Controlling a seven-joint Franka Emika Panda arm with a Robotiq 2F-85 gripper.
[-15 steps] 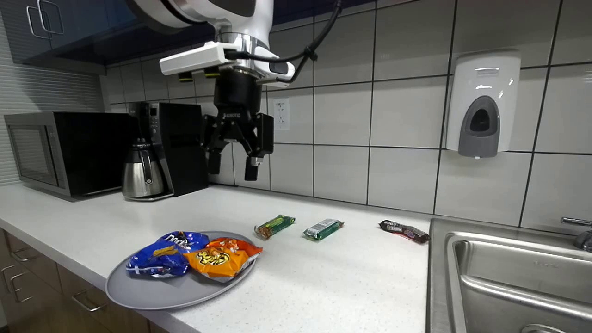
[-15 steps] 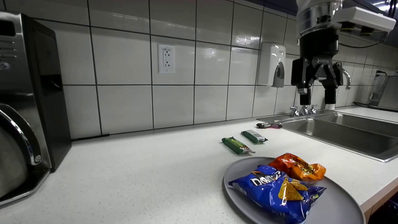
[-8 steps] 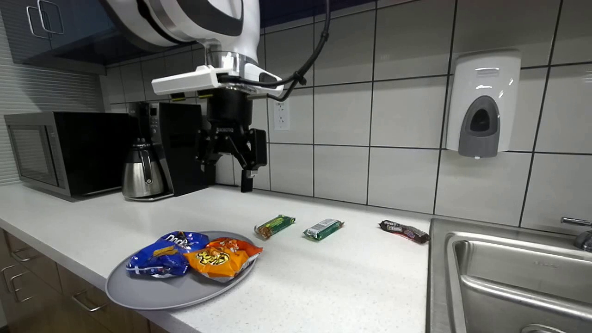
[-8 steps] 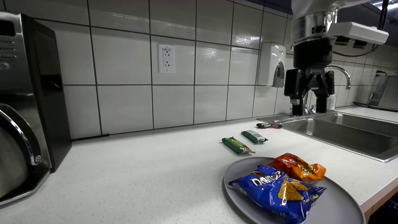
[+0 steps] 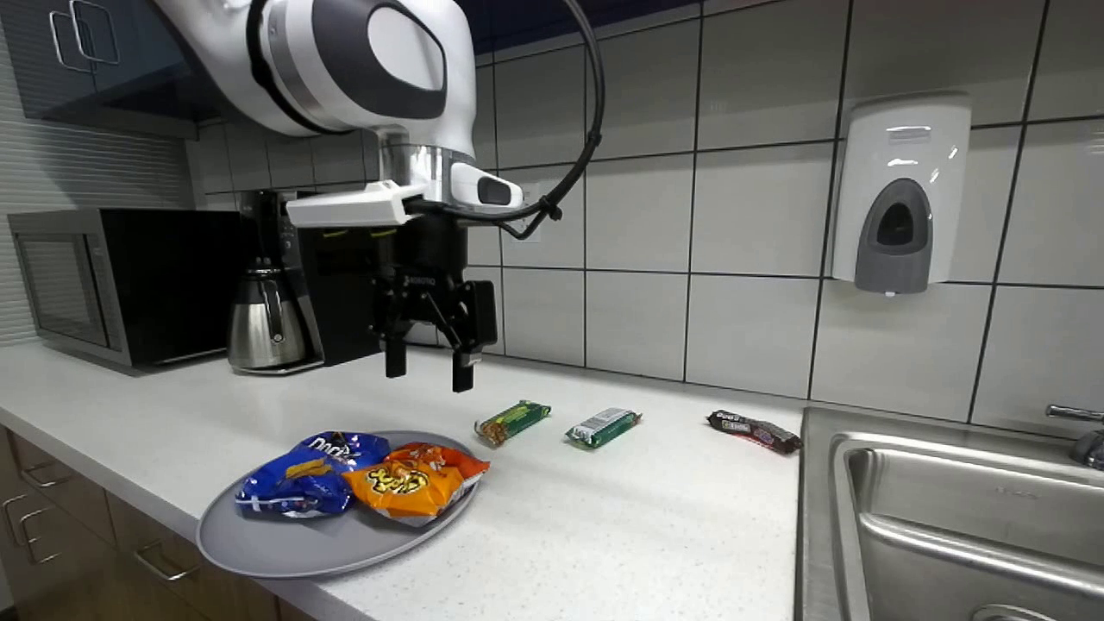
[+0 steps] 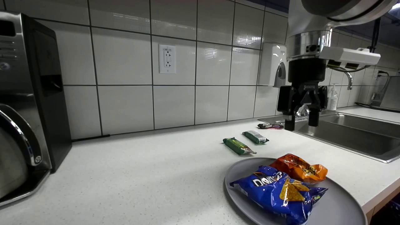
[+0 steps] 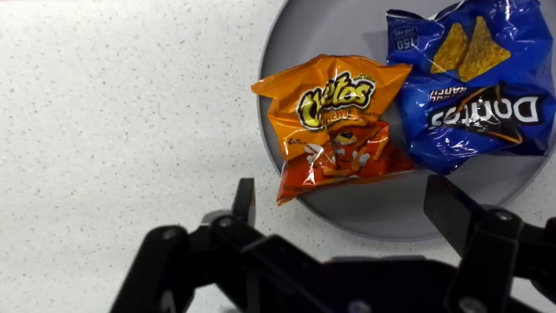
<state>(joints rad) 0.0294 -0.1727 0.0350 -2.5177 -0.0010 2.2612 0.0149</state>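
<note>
Here's the white table (image 5: 621, 535): grey plate (image 5: 319, 552) by the edge, green bar (image 5: 515, 422) near it, white-labelled bar (image 5: 603, 428) next, dark bar (image 5: 755, 431) apart, coffee maker (image 5: 335, 310) and microwave (image 5: 177, 276) beyond.

Below the spread fingers (image 7: 451, 213), apart from them, an orange-and-red Cheetos bag (image 7: 336, 124) is carried face up by a gray plate (image 7: 373, 208); its film is crumpled, and the corner nearest the fingers is lapped over the rim.

We count one blue chip bag (image 7: 473, 93) and one orange chip bag (image 7: 339, 124), two altogether; one gray plate (image 5: 302, 548); two green-wrapped bars (image 5: 517, 421) plus one dark-wrapped bar (image 5: 755, 431), three in all; one microwave (image 5: 177, 280), one coffee maker (image 6: 48, 109), one carafe (image 5: 261, 328), one sink (image 5: 819, 535), one soap dispenser (image 5: 901, 190) and one wall outlet (image 6: 167, 59).
</note>
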